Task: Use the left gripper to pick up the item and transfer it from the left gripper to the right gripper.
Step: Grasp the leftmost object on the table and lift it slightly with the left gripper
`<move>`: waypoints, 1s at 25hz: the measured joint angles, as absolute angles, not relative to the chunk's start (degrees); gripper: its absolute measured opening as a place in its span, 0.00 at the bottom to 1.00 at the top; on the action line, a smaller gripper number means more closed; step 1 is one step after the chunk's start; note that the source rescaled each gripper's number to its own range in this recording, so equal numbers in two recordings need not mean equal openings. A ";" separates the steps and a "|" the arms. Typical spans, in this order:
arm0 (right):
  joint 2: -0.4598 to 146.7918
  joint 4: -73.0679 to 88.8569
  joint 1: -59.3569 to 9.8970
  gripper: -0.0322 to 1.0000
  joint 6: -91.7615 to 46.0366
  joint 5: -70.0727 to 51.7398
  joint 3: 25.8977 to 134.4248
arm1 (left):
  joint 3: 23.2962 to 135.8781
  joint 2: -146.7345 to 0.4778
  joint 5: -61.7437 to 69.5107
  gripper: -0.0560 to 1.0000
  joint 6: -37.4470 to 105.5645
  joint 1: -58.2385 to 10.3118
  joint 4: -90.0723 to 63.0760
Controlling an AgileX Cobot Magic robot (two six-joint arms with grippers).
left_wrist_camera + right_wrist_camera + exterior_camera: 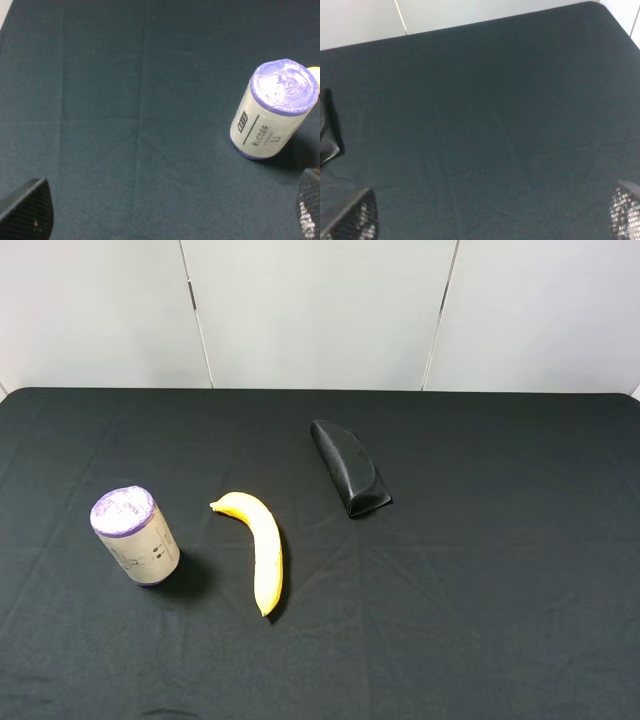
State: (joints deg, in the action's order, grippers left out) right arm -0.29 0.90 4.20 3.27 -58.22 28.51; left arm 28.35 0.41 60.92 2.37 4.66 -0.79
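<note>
While the item [135,536] stands on its base, purple top up, on the black tablecloth [480,620] at the left of the high view, it sits clear of both my grippers. Yellow banana [258,550] lies just beside it toward the middle. Black wedge case [348,468] lies further back, past the banana. My left gripper [167,215] hangs over bare cloth, fingers [27,210] spread wide; the item is off to one side, not between them. My right gripper [492,215] is spread wide too, over bare cloth, holding nothing, with the case well off to the left.
</note>
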 joint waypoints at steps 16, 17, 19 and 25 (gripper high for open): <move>-0.29 0.90 4.20 1.00 3.27 -58.22 28.51 | 34.58 -6.19 65.30 1.00 1.50 4.66 -0.79; -0.29 0.90 4.20 1.00 3.27 -58.22 28.51 | 36.01 -7.94 66.07 1.00 1.45 4.66 -0.79; -0.29 0.90 4.20 1.00 3.27 -58.22 28.51 | 38.54 -11.38 66.70 1.00 1.45 4.66 -0.83; -0.29 0.90 4.20 1.00 3.27 -58.30 28.51 | 44.32 -21.54 66.86 1.00 1.09 4.66 -0.83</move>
